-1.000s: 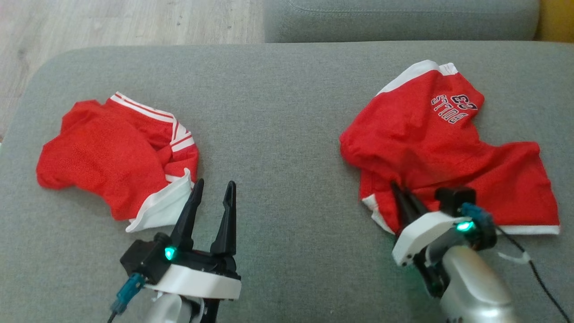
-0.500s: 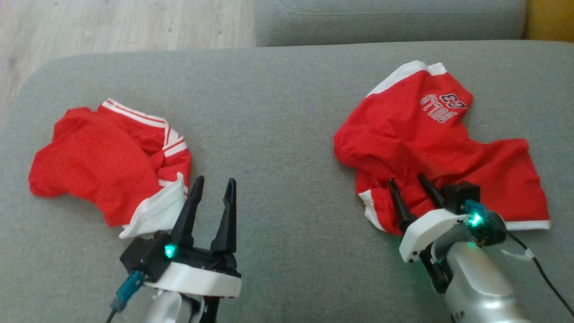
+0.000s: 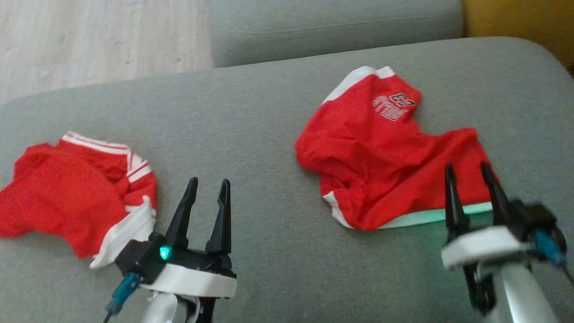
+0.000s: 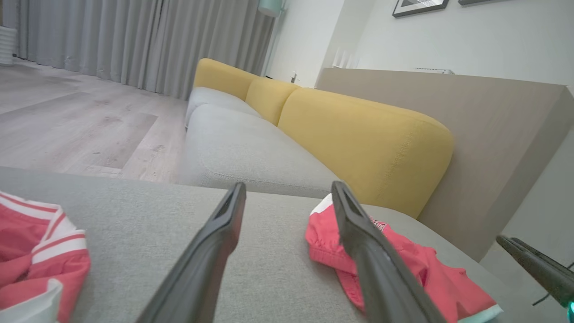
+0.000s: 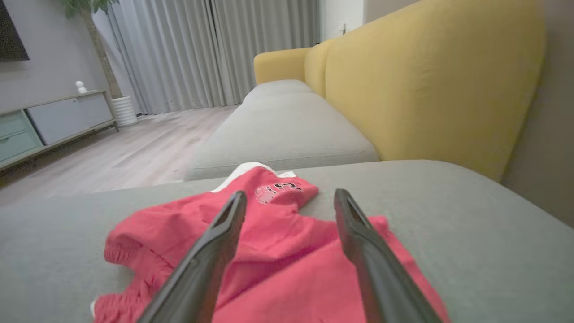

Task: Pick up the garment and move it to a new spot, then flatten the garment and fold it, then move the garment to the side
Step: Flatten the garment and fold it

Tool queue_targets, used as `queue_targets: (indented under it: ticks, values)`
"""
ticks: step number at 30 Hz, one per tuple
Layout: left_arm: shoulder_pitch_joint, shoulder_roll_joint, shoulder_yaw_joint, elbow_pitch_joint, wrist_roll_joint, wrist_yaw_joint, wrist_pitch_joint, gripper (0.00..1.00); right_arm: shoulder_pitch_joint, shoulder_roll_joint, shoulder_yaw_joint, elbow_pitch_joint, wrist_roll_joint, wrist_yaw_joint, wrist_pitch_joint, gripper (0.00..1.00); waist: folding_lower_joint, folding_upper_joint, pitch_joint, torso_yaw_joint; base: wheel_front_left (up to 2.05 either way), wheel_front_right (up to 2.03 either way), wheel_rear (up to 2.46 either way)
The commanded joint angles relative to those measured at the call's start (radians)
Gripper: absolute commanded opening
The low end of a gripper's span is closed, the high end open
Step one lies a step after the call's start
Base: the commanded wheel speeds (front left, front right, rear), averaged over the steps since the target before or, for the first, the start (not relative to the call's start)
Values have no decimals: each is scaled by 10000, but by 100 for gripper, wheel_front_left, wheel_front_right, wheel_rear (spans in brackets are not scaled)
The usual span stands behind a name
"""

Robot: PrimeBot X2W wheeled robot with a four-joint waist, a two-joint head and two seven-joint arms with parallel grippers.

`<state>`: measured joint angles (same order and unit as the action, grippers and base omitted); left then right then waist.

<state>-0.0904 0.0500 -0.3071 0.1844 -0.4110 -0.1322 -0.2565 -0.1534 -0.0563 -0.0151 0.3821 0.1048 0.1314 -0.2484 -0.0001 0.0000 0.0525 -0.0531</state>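
Note:
A red garment point(image 3: 376, 152) with white trim and printed lettering lies crumpled on the right of the grey cushion point(image 3: 251, 134); it also shows in the right wrist view point(image 5: 278, 233) and the left wrist view point(image 4: 403, 260). My right gripper point(image 3: 466, 166) point(image 5: 290, 193) stands open over the garment's near right hem, with nothing between its fingers. A second red garment point(image 3: 67, 197) point(image 4: 27, 237) with white stripes lies bunched at the left. Just right of it, my left gripper point(image 3: 209, 181) point(image 4: 289, 185) is open and empty above bare cushion.
Another grey seat cushion point(image 3: 332, 27) lies beyond the far edge, with a yellow backrest point(image 4: 358, 134) point(image 5: 426, 80) along the right side. Wooden floor point(image 3: 89, 40) shows past the cushion's far left edge. A low cabinet point(image 5: 49, 121) stands across the room.
My right gripper opened, let go of the lettered garment and drew back to its near right hem. The head camera turned, shifting the whole picture left. The left gripper moved a little to the right over the cushion.

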Motion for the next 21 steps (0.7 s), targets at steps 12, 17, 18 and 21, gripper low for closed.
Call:
queue_targets:
  ticks: [12, 17, 18, 21]
  values:
    - [-606, 194, -338, -78, 690, 15, -53, 100, 1420, 58, 357, -1906, 594, -7, -132, 100, 1, 0, 294, -1028, 0, 0, 0]
    - [-1570, 1190, -2071, 1151, 1161, 15, -50, 100, 1119, 59, 449, -1839, 585, -7, -133, 100, 1, 0, 648, -1480, 0, 0, 0]
    - [-1844, 1371, -2433, 1477, 1167, 15, 0, 100, 1064, 59, 427, -1810, 599, -7, -133, 100, 1, 0, 726, -1567, 0, 0, 0]
    - [-2676, 1798, -3436, 2319, 1012, 15, 398, 100, 929, 59, 380, -1739, 713, -7, -133, 100, 1, 0, 965, -1821, 0, 0, 0]
